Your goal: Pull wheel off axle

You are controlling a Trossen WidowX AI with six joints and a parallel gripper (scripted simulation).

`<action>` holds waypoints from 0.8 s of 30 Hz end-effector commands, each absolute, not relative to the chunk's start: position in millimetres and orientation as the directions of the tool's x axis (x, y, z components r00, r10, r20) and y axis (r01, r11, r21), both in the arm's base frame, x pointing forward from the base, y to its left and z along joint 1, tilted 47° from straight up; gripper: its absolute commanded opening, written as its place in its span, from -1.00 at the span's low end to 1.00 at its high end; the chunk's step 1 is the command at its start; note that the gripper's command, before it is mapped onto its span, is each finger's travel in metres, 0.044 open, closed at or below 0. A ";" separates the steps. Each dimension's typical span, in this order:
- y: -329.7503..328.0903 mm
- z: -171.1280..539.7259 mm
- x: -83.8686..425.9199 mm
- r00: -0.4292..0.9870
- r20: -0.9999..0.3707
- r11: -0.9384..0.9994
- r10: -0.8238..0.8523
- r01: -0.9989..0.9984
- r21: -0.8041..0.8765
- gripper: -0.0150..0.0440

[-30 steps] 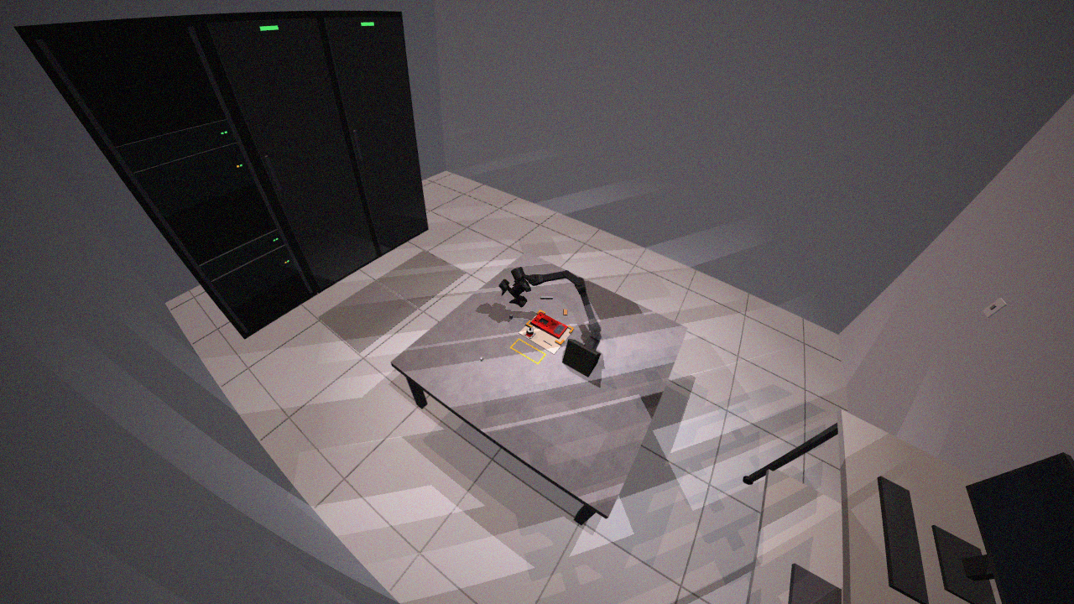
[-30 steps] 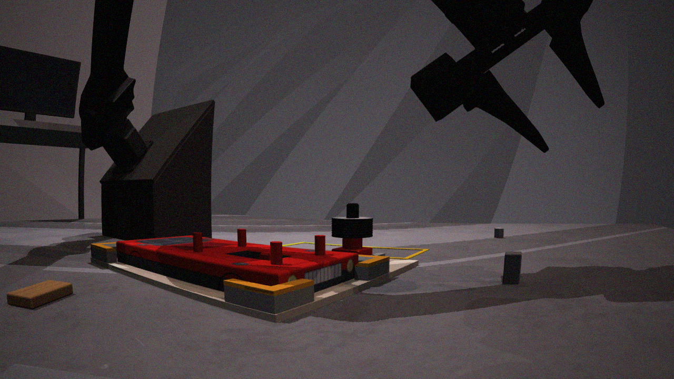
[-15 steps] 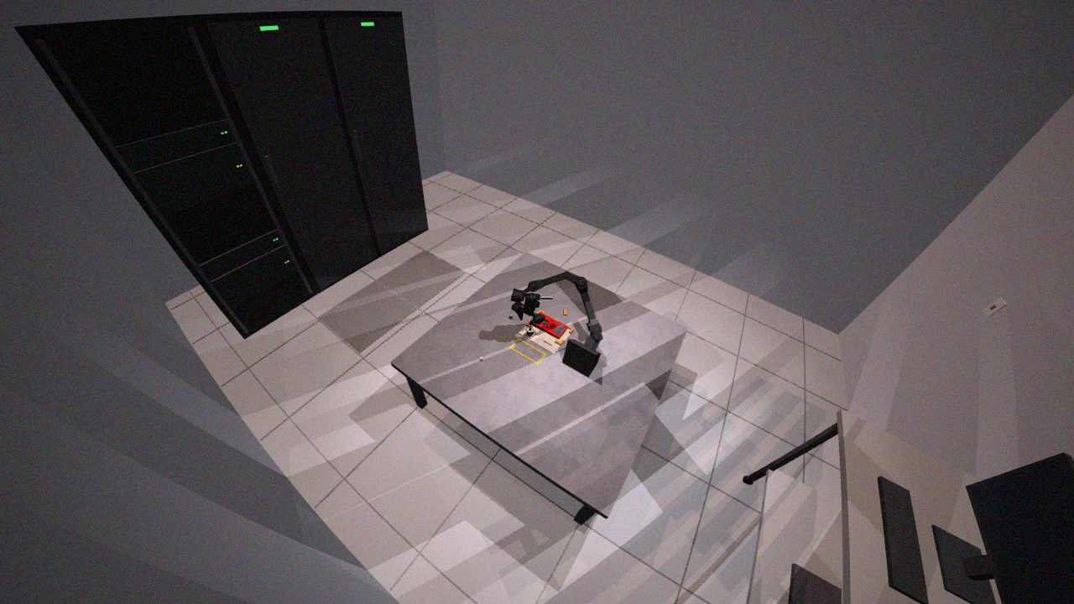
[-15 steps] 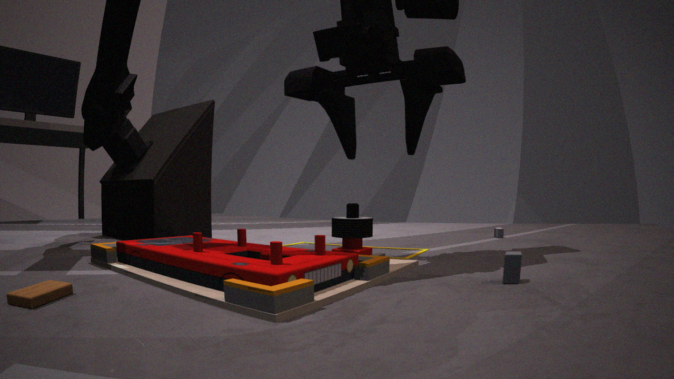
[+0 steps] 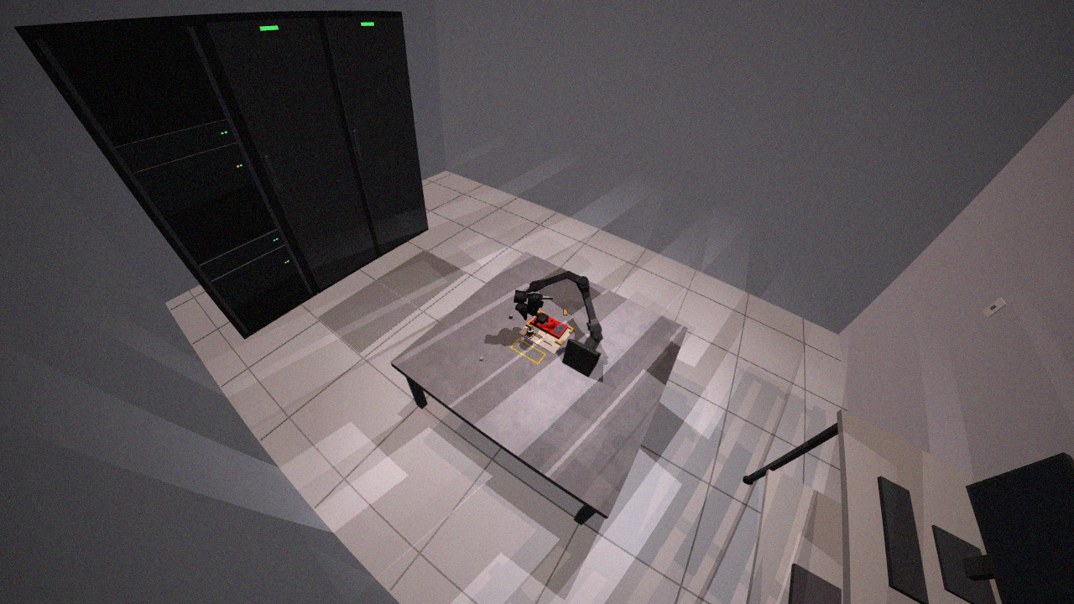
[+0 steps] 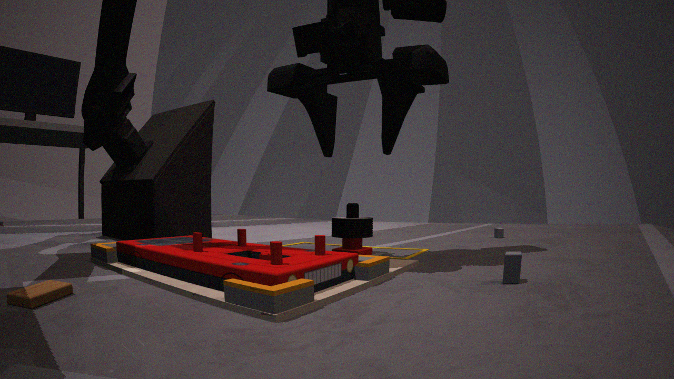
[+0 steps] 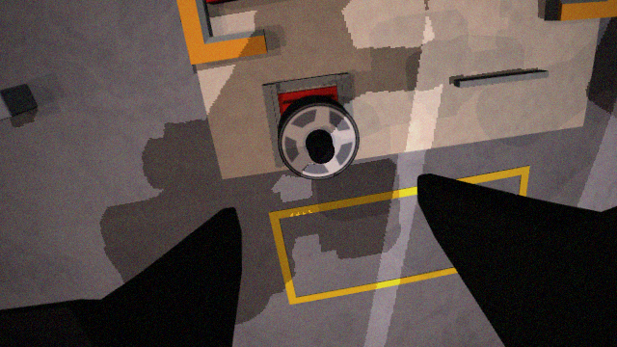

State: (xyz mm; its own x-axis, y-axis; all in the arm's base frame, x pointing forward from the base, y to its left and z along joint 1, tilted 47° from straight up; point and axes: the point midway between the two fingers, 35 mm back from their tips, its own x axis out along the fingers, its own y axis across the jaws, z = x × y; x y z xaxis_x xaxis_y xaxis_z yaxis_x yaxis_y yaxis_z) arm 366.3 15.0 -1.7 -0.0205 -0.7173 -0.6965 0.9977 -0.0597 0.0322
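Wheel [image 7: 318, 144] spokes show only from the wrist; outside, the spread, empty hand [image 6: 355, 150] hangs above it.

Gripper [image 6: 355, 153] hangs high above wheel [image 6: 352, 227], fingers parted, nothing between them, open air below. Wheel sits on its axle [image 6: 352, 210], sides unobstructed. Red pegs [image 6: 276, 252] on the red block [image 6: 221, 257] stand near, to one side. Yellow-outlined area [image 7: 400, 236] just beside the wheel. Small grey blocks [image 6: 512, 267] well apart.
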 end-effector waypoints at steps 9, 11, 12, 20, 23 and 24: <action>-37.2 -49.7 361.0 -0.026 -0.688 -0.060 -0.725 0.998 0.025 0.53; -37.7 -50.2 360.9 -0.026 -0.688 -0.061 -0.725 0.998 0.025 0.53; -35.3 -47.5 360.5 -0.039 -0.692 -0.073 -0.721 0.997 0.019 0.44; -35.3 -47.5 360.5 -0.039 -0.692 -0.073 -0.721 0.997 0.019 0.19; -35.3 -47.5 360.5 -0.039 -0.692 -0.073 -0.721 0.997 0.019 0.12; -35.3 -47.5 360.5 -0.039 -0.692 -0.073 -0.721 0.997 0.019 0.10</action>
